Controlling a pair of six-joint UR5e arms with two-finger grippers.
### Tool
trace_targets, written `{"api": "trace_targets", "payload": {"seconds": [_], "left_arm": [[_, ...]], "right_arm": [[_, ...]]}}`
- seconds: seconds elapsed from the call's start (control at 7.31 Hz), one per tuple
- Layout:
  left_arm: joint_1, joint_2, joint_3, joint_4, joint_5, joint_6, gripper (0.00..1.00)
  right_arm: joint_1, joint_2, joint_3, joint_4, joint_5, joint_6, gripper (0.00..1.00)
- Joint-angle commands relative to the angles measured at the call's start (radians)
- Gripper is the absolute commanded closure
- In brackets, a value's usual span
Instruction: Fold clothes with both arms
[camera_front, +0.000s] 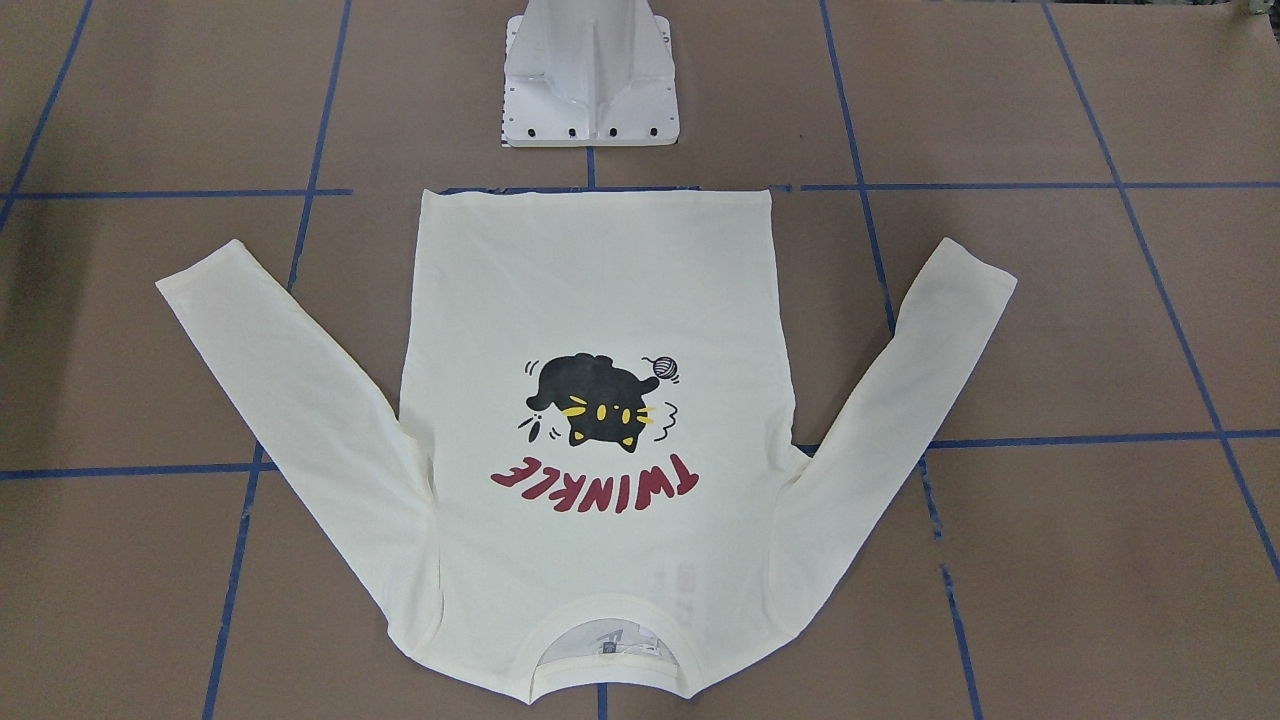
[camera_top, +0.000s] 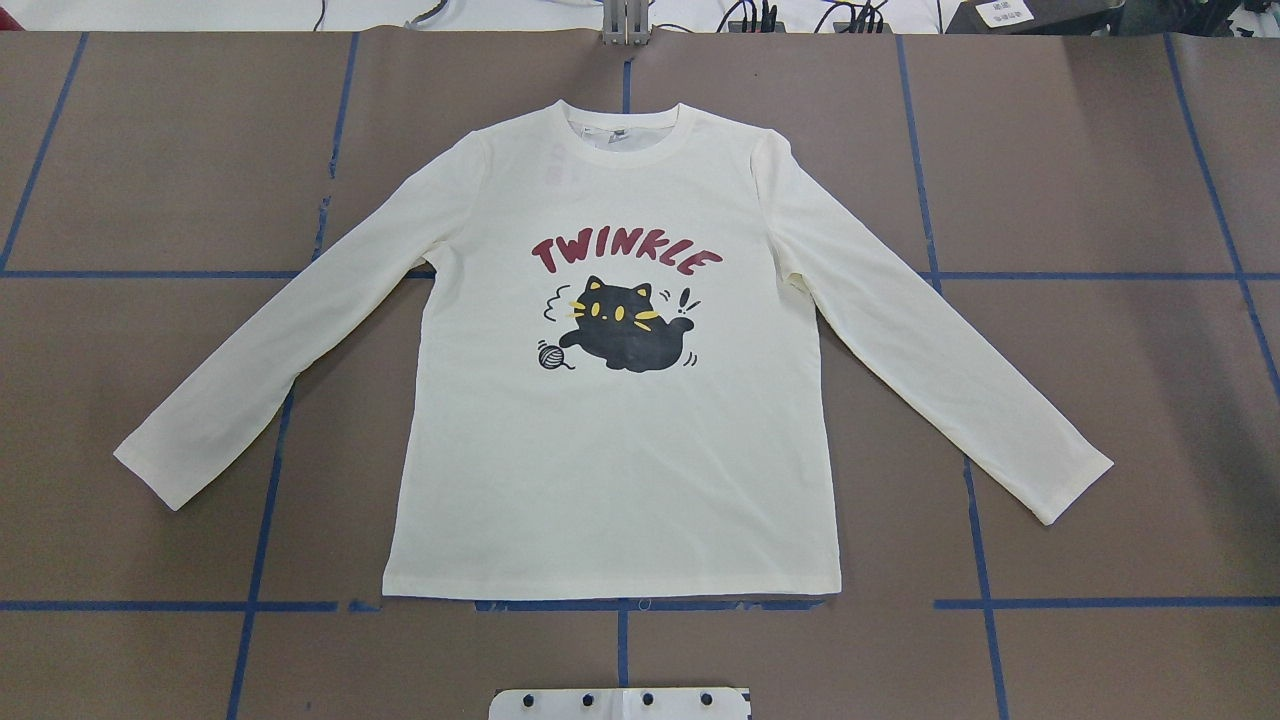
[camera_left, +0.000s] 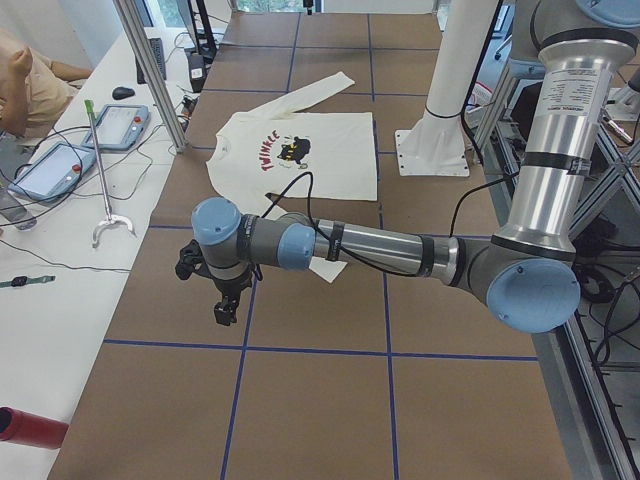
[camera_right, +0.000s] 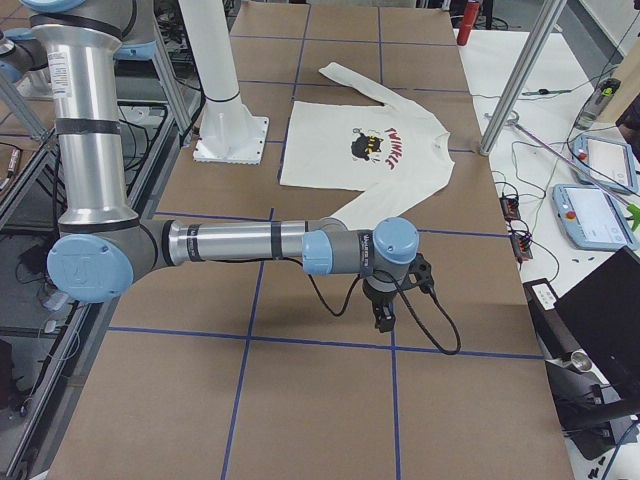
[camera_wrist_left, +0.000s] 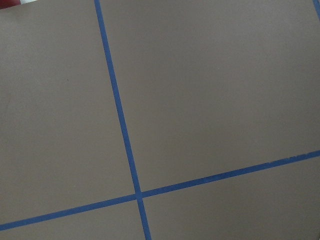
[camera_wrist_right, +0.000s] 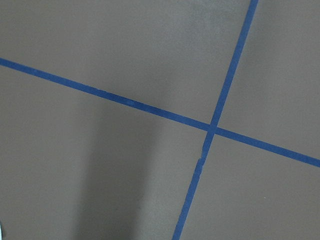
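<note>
On table (camera_top: 1100, 150) — T-shirt (camera_top: 610, 480) spread flat, cat print (camera_top: 625, 330) facing up.

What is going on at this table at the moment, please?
Nothing is being handled yet. The cream T-shirt lies flat and print-up on the table, collar away from the robot, both sleeves spread out, with no fold made. The left gripper and the right gripper each hang over bare table off to either end, clear of the shirt. Whether they are open or shut cannot be told.
</note>
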Motion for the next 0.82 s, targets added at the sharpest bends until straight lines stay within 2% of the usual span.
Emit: {"api": "trace_targets", "payload": {"seconds": [0.0,0.41,0.55,0.68], "left_arm": [[0.003,-0.004,-0.006,0.007,-0.005,0.009,0.00],[0.003,0.013,-0.048,-0.011,0.008,-0.001,0.00],[0.003,0.021,-0.032,-0.016,0.004,0.002,0.00],[0.009,0.015,-0.038,-0.021,0.003,0.003,0.00]], "right_arm": [[0.008,0.003,0.004,-0.002,-0.039,-0.056,0.00],[0.006,0.019,-0.001,0.006,-0.038,-0.043,0.00],[-0.001,0.017,0.001,0.011,-0.008,-0.032,0.00],[-0.009,0.017,0.017,0.012,0.087,0.013,0.00]]}}
